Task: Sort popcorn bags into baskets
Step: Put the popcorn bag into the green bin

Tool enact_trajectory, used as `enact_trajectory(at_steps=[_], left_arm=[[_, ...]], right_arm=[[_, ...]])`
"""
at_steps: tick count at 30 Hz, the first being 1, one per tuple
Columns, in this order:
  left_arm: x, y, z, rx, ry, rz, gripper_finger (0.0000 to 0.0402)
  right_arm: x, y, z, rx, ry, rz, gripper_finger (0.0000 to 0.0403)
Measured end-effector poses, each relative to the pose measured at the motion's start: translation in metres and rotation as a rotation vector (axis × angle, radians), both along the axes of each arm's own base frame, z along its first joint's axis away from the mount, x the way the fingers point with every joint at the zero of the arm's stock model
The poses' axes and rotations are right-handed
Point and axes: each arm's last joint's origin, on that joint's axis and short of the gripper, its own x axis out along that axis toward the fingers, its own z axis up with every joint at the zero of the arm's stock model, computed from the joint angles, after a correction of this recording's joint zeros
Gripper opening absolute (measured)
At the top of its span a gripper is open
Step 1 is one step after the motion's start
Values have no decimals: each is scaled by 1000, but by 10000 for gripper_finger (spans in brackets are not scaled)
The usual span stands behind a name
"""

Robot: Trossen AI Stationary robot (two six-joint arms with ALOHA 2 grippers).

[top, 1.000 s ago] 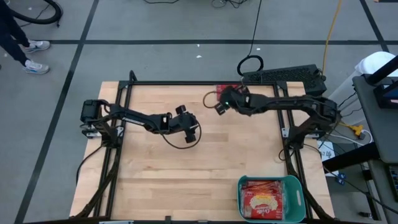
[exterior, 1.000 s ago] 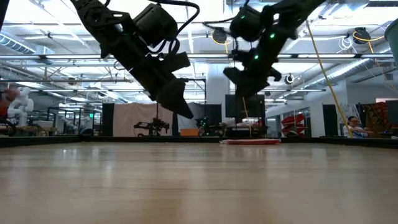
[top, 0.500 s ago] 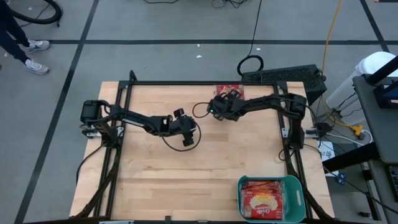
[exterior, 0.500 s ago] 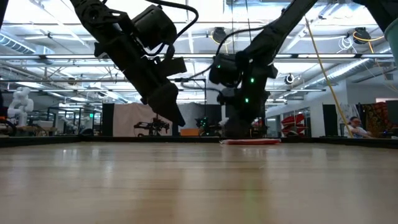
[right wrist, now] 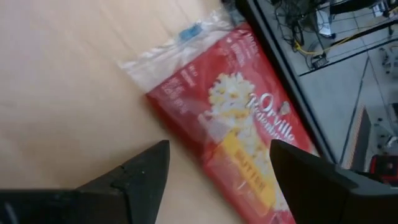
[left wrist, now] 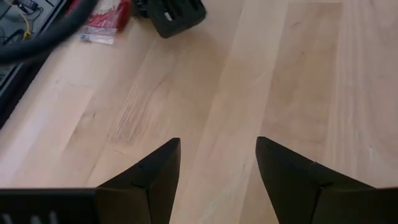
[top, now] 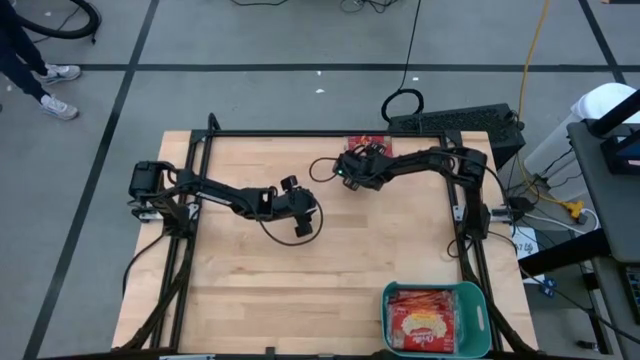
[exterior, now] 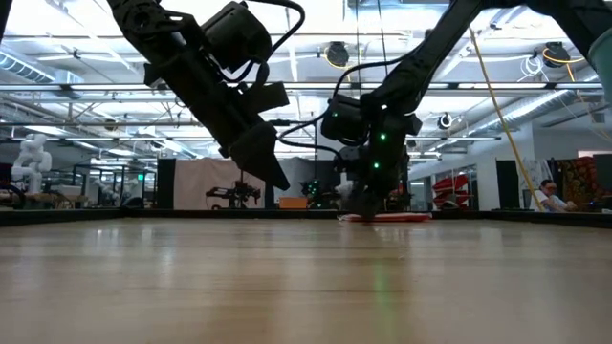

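One popcorn bag (top: 367,146) lies flat at the far edge of the bench (top: 250,290), well apart from the teal basket (top: 474,298) at the near right corner, which already holds several red bags (top: 425,320). The right gripper (top: 352,172) sits low just beside that lone bag, on its inner side. Its jaws stand wide apart with the bag's near corner between them in the right wrist view, where the packet (right wrist: 239,127) shows its popcorn picture and clear sealed end. This looks like the approach for a pick: the jaws are spread so they can straddle the thin packet's edge before closing. The left gripper (top: 303,226) hovers over bare wood near the middle of the bench, jaws apart and empty, seemingly waiting out of the way.

Against the frame a second ago, the right gripper has swung from above the bench towards the bag and dropped. In the low view it now reaches down almost to the packet (exterior: 385,217), having hung well above it. The left arm has barely shifted.
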Motion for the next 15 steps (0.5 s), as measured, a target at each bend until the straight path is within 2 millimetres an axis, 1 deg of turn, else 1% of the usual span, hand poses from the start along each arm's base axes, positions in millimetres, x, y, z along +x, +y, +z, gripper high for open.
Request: enact_trajectory(at_steps=[3,9,12,15], left_arm=[[0,0,0,0,-1,0,214],[0,0,0,2,-5,-2,214],[1,0,1,8,-11,-7,214],[2,0,2,15,-18,-14,214]], right_arm=[[-1,-4,0,18,32,39,268],[-2,-8,0,80,31,86,264],[-3,-10,0,91,33,101,251],[-2,-13,0,91,7,99,227]])
